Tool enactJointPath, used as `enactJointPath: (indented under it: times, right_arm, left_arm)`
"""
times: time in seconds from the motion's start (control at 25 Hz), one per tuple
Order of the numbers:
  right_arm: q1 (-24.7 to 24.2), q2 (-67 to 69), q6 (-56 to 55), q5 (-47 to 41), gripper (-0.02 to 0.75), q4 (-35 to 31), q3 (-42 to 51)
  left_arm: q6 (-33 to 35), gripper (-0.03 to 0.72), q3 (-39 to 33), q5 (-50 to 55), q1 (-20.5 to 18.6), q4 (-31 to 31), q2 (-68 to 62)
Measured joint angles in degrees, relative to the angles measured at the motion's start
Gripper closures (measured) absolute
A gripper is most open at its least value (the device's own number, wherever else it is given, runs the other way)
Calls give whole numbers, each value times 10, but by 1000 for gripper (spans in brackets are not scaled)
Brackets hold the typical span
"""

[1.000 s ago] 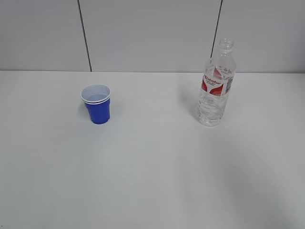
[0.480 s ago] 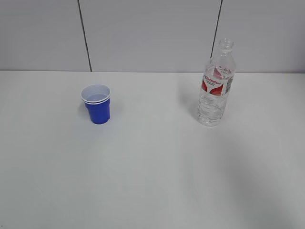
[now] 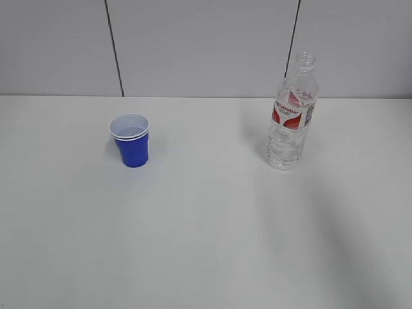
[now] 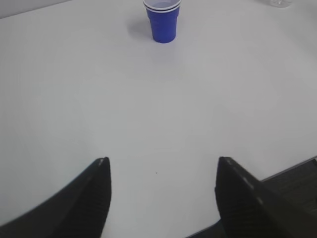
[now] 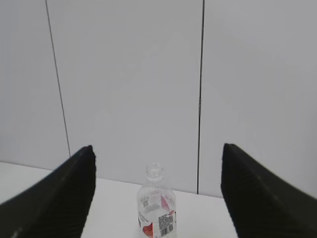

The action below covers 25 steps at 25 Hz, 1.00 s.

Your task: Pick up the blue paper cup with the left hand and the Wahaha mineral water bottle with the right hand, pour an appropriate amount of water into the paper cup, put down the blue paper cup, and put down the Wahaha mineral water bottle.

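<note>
The blue paper cup (image 3: 132,147) stands upright on the white table at the left, white inside. It also shows at the top of the left wrist view (image 4: 162,22), far ahead of my left gripper (image 4: 163,166), which is open and empty over bare table. The Wahaha mineral water bottle (image 3: 293,117) stands upright and capless at the right, with water in its lower part. In the right wrist view the bottle (image 5: 156,206) stands centred ahead, between the fingers of my right gripper (image 5: 157,151), which is open, empty and well short of it. Neither arm shows in the exterior view.
The white table (image 3: 206,232) runs back to a grey panelled wall (image 3: 206,45) with dark vertical seams. The table's near edge and a dark surface (image 4: 297,181) below it show at the lower right of the left wrist view.
</note>
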<state>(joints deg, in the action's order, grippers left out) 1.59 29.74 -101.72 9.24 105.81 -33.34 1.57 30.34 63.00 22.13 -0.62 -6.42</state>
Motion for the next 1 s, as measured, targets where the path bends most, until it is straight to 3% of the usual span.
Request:
enactJointPath:
  times: [0.24,0.36,0.56,0.72,0.88,1.0]
  right_arm:
    - [0,0,27,-3,150,-4,-11]
    - [0,0,148,-6,150,-86,-11]
    - [0,0,484,-72,150,-391,-12]
    - [0,-1,768,-243,150,-650,-30]
    - [0,-34,990,-320,150,-831,-40]
    - [0,-80,1103,-341,150,-918,-43]
  left_arm:
    - [0,189,-1,0,0,0,0]
    - [0,189,-1,0,0,0,0]
    - [0,189,-1,0,0,0,0]
    - [0,189,-1,0,0,0,0]
    - [0,189,-1,0,0,0,0]
    - [0,189,-1,0,0,0,0]
